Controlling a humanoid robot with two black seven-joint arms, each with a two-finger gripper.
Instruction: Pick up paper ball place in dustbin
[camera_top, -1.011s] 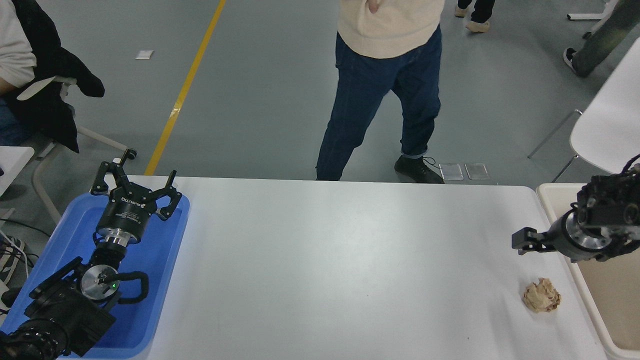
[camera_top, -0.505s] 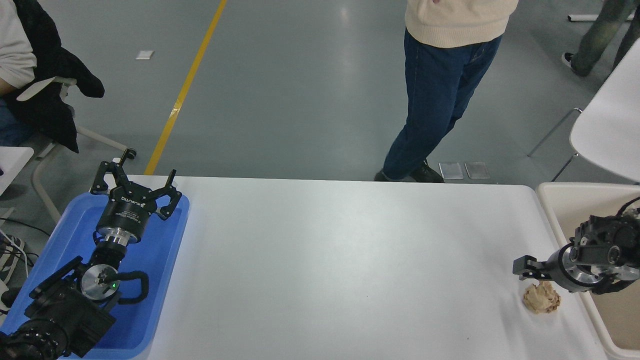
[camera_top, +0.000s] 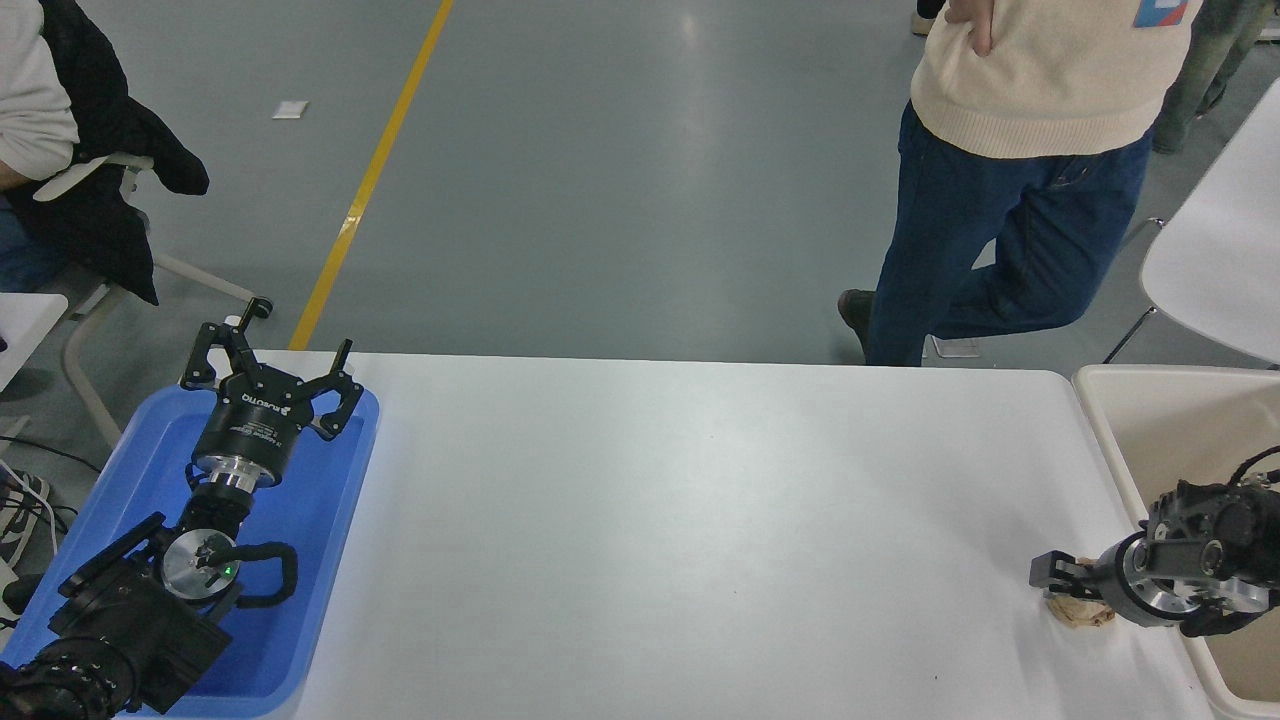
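The paper ball (camera_top: 1078, 612) lies on the white table (camera_top: 700, 520) just beside the dustbin (camera_top: 1105, 420), close to the table's near right corner and almost under the right gripper (camera_top: 1058, 578). Only a tan sliver of it shows below the black fingers and metal wrist. The gripper sits low over the ball, pointing away from the dustbin, but from this angle I cannot tell whether its fingers are spread around the paper or already pressed onto it.

The step in hand looks like the grasp. To do it well, the fingers should straddle the widest part of the wad and come down until they nearly meet the table before closing, since crumpled paper is light and can skid or squirt out of a shallow pinch. A firm squeeze is fine; the paper will simply crush. Then lift straight up, high enough to clear the thick rim beside it, before swinging over the dustbin.

The left gripper (camera_top: 268, 383) is parked far from the dustbin, over the blue tray (camera_top: 330, 560), its fingers spread and holding nothing.

Counted: one paper ball, one dustbin, one tray, two grippers, and at least two people standing beyond the table's far edge, with part of another seated at the far left.
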